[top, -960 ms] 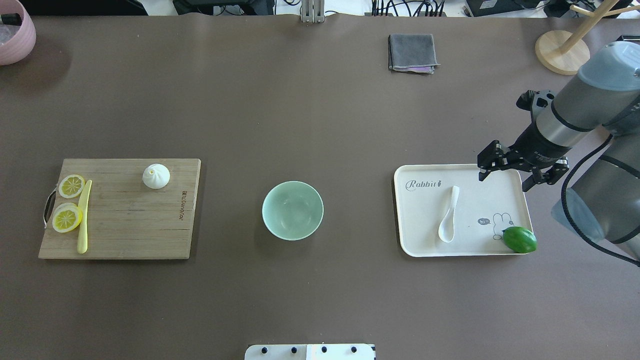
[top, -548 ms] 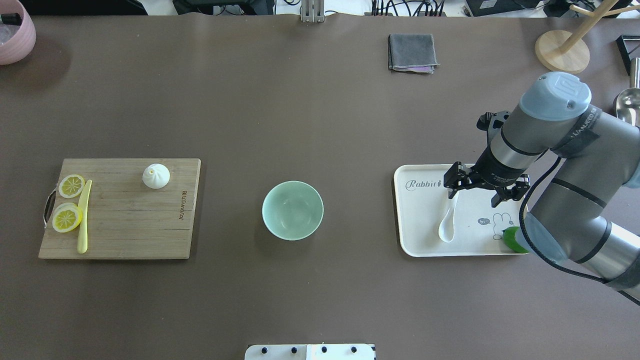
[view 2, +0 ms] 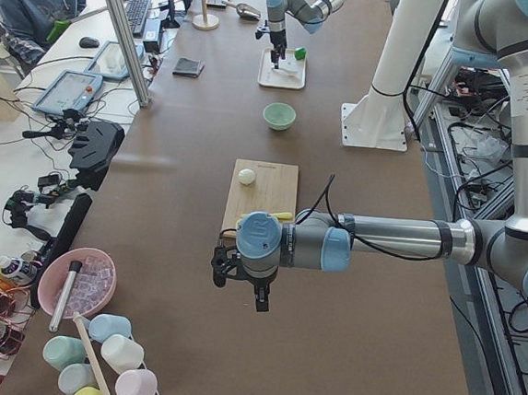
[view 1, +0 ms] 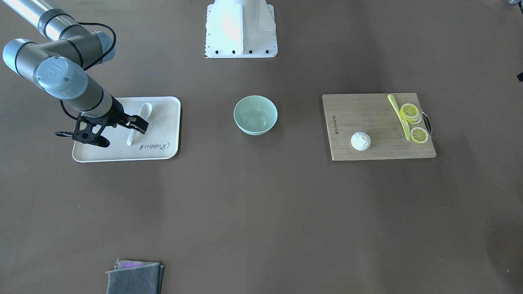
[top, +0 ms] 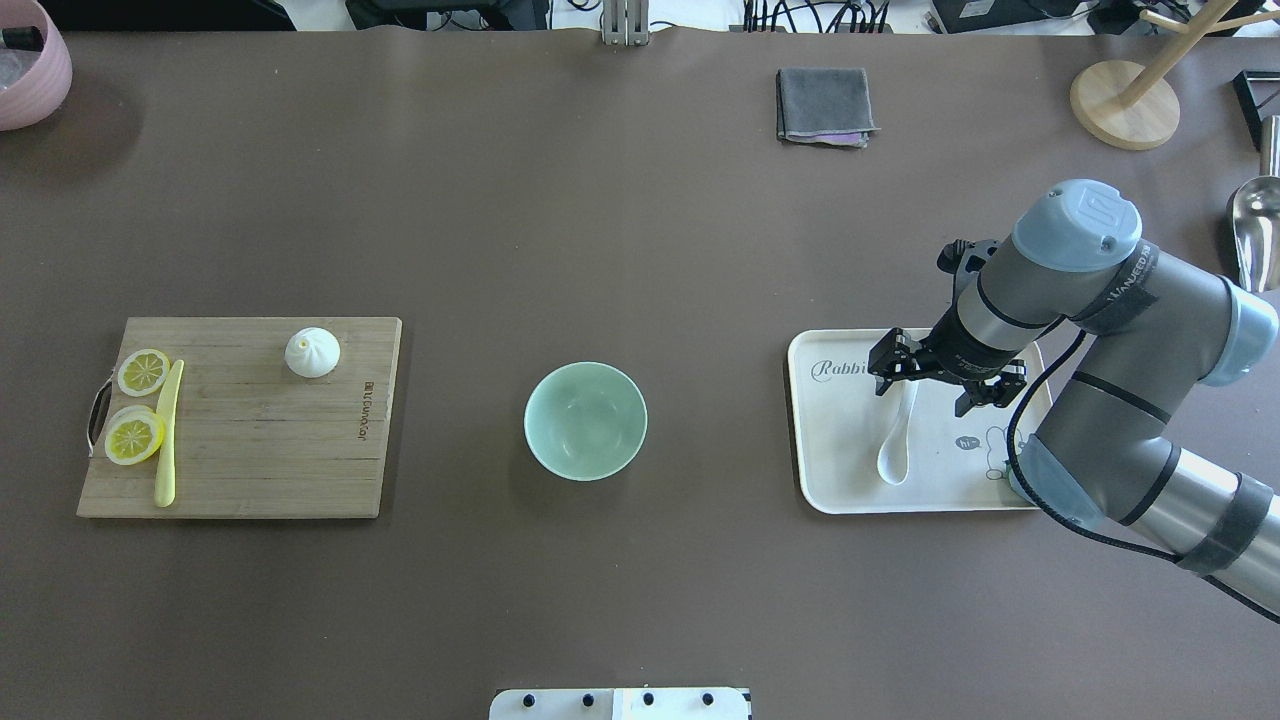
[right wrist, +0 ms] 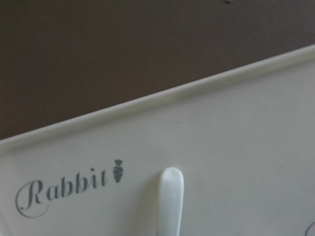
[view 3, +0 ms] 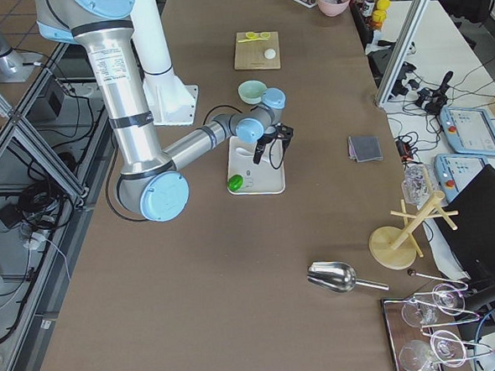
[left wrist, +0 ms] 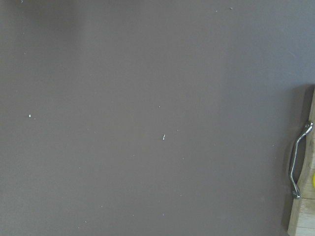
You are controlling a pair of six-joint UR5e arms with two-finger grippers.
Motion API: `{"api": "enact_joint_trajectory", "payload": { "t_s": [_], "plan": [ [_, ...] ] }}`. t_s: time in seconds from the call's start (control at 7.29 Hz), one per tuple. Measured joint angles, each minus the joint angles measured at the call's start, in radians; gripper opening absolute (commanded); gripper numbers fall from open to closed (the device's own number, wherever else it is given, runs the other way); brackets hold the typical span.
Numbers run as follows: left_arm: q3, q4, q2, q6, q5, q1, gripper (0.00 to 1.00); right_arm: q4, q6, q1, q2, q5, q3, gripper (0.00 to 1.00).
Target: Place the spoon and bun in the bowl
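The white spoon [top: 893, 460] lies on the cream tray [top: 840, 480] at the right, scoop toward the robot. My right gripper [top: 930, 383] is open and hovers over the spoon's handle, one finger on each side of it. The right wrist view shows the handle tip [right wrist: 171, 196] on the tray [right wrist: 246, 142]. The white pleated bun [top: 312, 352] sits on the wooden cutting board [top: 260, 460] at the left. The empty mint-green bowl [top: 585, 420] stands in the middle. My left gripper [view 2: 240, 290] shows only in the exterior left view, above bare table; I cannot tell whether it is open.
Lemon slices [top: 135, 437] and a pale yellow knife [top: 167, 430] lie on the board's left part. A green fruit [view 3: 236, 183] sits at the tray's corner, under my right arm. A grey cloth [top: 825, 105], a wooden stand [top: 1125, 100] and a metal scoop [top: 1250, 225] lie farther back.
My right arm has swung left over the tray. Its open gripper went from the tray's far right corner to above the spoon's handle. The spoon, bun and bowl have not moved.
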Motion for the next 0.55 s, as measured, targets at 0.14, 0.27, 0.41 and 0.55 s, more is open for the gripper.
{"api": "enact_joint_trajectory", "payload": {
  "t_s": [0.14,0.27,0.41,0.55],
  "plan": [
    [-0.002,0.000,-0.001,0.000,0.000,0.000,0.98,0.006,0.004,-0.005,0.001,0.000,-0.011,0.40],
    [-0.002,0.000,-0.001,0.000,0.000,0.000,0.98,0.008,0.006,-0.008,0.002,0.000,-0.015,0.08],
    [-0.002,0.000,-0.001,0.000,0.000,0.000,0.98,0.008,0.008,-0.010,0.002,0.000,-0.016,0.00],
    [-0.002,0.000,0.000,0.000,0.000,0.000,0.98,0.008,0.009,-0.011,0.002,0.001,-0.017,0.00]
  ]
}}
